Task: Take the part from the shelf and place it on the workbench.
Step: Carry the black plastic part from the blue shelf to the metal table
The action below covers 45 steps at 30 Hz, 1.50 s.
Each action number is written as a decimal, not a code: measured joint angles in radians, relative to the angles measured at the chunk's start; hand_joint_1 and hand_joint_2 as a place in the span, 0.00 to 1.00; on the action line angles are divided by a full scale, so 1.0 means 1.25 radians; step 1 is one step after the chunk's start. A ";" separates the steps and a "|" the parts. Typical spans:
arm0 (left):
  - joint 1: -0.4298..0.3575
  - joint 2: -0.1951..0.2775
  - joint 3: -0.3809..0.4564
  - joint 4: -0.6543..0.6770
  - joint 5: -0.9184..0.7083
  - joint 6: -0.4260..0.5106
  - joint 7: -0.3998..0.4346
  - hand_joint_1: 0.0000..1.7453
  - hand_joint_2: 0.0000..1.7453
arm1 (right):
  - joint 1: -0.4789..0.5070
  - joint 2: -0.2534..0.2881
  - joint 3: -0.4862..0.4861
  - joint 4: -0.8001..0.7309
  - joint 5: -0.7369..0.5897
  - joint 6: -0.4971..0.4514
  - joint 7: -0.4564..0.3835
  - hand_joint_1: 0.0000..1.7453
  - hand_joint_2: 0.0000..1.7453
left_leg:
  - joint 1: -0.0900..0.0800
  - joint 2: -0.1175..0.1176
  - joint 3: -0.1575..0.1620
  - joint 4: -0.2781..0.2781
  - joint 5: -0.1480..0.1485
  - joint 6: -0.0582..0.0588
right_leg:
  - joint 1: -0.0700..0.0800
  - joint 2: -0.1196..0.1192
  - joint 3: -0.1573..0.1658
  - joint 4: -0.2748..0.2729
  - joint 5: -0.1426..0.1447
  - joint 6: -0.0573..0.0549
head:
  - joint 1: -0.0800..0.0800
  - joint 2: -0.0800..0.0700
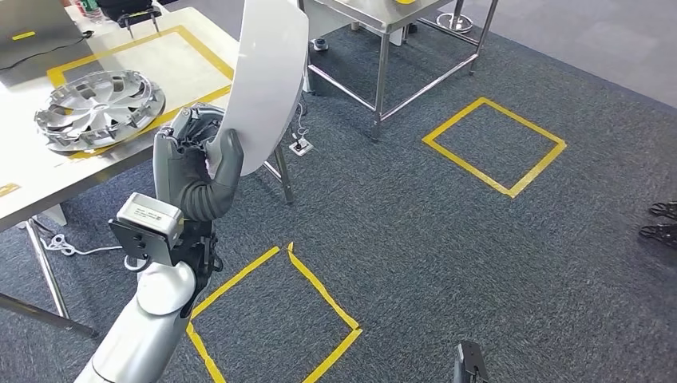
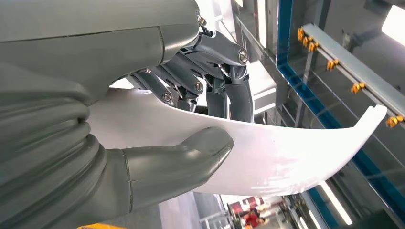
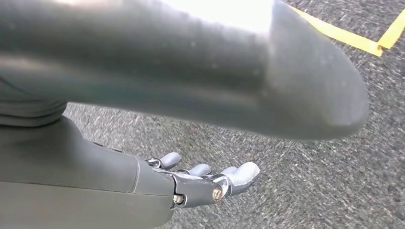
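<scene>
In the head view the left arm rises from the lower left, bent upward, and the left hand (image 1: 195, 163) is clamped on the lower end of a long white curved panel (image 1: 267, 76), the thumb lying across its near face and the other fingers behind it. The panel stands nearly upright, reaching past the top of the picture, its lower part overlapping the corner of the white workbench (image 1: 32, 179) on the left. On that bench a silver wheel cover (image 1: 100, 108) lies inside a square of yellow tape. Beyond the panel stands a metal table (image 1: 383, 48), and more yellow tape squares (image 1: 495, 144) mark the grey carpet. In the left wrist view the hand (image 2: 191, 119) pinches the panel (image 2: 286, 152) between the thick grey thumb (image 2: 191, 155) on one face and the darker fingers (image 2: 224, 95) on the other; the panel sweeps away in a curve to a narrow tip. In the right wrist view the right hand (image 3: 205, 179) hangs over the carpet, holding nothing, its fingers (image 3: 243, 172) stretched out and slightly apart, the thumb (image 3: 267, 90) large and blurred close to the camera.
</scene>
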 joint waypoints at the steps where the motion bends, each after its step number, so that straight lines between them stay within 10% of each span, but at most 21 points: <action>1: -0.002 0.000 0.000 0.001 -0.001 0.000 0.002 1.00 1.00 | 0.000 0.000 0.000 0.000 0.000 0.000 0.000 0.00 0.00 | -0.003 -0.001 0.001 -0.006 -0.002 0.004 | 0.001 -0.008 0.001 -0.001 -0.001 0.004 | 0.000 0.000; 3: -0.004 -0.001 0.001 0.002 -0.003 0.000 0.006 1.00 1.00 | -0.002 0.000 0.000 -0.001 0.001 0.001 -0.001 0.00 0.00 | -0.001 -0.021 0.003 -0.012 0.004 0.010 | -0.001 -0.015 0.007 -0.001 -0.003 0.014 | 0.000 0.000; 5: -0.007 -0.003 0.001 0.003 -0.004 0.000 0.007 1.00 1.00 | -0.003 0.000 0.001 -0.002 0.002 0.001 -0.001 0.00 0.00 | 0.005 -0.038 0.008 -0.021 0.011 0.019 | -0.003 0.018 -0.003 0.029 -0.025 0.023 | 0.002 0.000; 8: -0.009 -0.007 0.002 0.008 -0.004 0.000 0.008 1.00 1.00 | -0.001 0.000 0.001 -0.002 0.002 0.001 -0.001 0.00 0.00 | 0.010 -0.064 0.006 -0.021 0.015 0.024 | -0.006 0.066 -0.073 0.169 -0.090 0.032 | 0.007 0.000; 10: -0.007 -0.008 0.002 0.013 -0.004 0.000 0.009 1.00 1.00 | 0.000 0.000 0.001 -0.002 0.002 0.001 -0.001 0.00 0.00 | 0.011 -0.084 0.003 -0.017 0.014 0.024 | -0.008 0.068 -0.096 0.205 -0.088 0.035 | 0.008 0.000; 14: -0.007 -0.008 0.002 0.016 -0.004 0.000 0.008 1.00 1.00 | -0.001 0.000 0.001 -0.002 0.002 0.000 -0.002 0.00 0.00 | 0.016 -0.120 -0.004 0.000 0.008 0.010 | -0.017 0.102 -0.020 0.038 -0.001 0.038 | 0.008 0.000; 17: -0.008 -0.008 0.002 0.017 -0.004 0.000 0.007 1.00 1.00 | -0.002 0.000 0.001 -0.002 0.002 0.000 -0.003 0.00 0.00 | 0.016 -0.139 -0.013 0.001 0.010 -0.007 | -0.015 0.109 -0.008 0.006 0.001 0.026 | 0.009 0.000; 20: -0.009 -0.007 0.002 0.017 -0.004 0.000 0.007 1.00 1.00 | -0.001 0.002 0.001 -0.002 0.001 0.000 -0.006 0.00 0.00 | 0.017 -0.111 -0.028 0.025 -0.005 -0.021 | -0.016 0.087 -0.006 0.000 0.006 0.007 | 0.004 0.000; 25: -0.006 -0.005 0.002 0.020 -0.004 0.000 0.008 1.00 1.00 | 0.001 0.003 0.001 -0.003 0.000 0.000 -0.008 0.00 0.00 | 0.019 -0.062 -0.119 0.213 -0.081 -0.030 | -0.014 0.045 -0.004 -0.002 0.003 -0.004 | -0.003 0.000; 31: -0.008 -0.007 0.002 0.021 -0.004 -0.001 0.010 1.00 1.00 | 0.000 0.004 0.001 -0.003 -0.001 -0.001 -0.008 0.00 0.00 | 0.007 -0.010 -0.008 0.002 0.005 -0.008 | -0.007 0.003 0.009 -0.001 -0.007 0.013 | -0.002 0.000; 35: -0.010 -0.009 0.002 0.019 -0.002 -0.002 0.012 1.00 1.00 | -0.003 0.004 0.001 -0.003 -0.001 -0.001 -0.008 0.00 0.00 | 0.010 -0.040 -0.004 -0.010 0.011 0.012 | -0.010 0.008 0.010 0.012 -0.023 0.031 | 0.001 0.000; 40: -0.006 -0.015 0.001 0.022 -0.002 -0.004 0.013 1.00 1.00 | 0.001 0.004 0.001 -0.003 -0.001 -0.002 -0.008 0.00 0.00 | 0.015 -0.080 -0.003 -0.011 0.013 0.020 | -0.012 0.067 -0.093 0.208 -0.098 0.039 | 0.010 0.000; 45: -0.007 -0.017 0.001 0.022 -0.002 -0.004 0.013 1.00 1.00 | 0.001 0.005 0.001 -0.003 -0.001 -0.003 -0.008 0.00 0.00 | 0.016 -0.122 -0.008 0.001 0.009 0.007 | -0.017 0.102 -0.020 0.023 0.007 0.036 | 0.010 0.000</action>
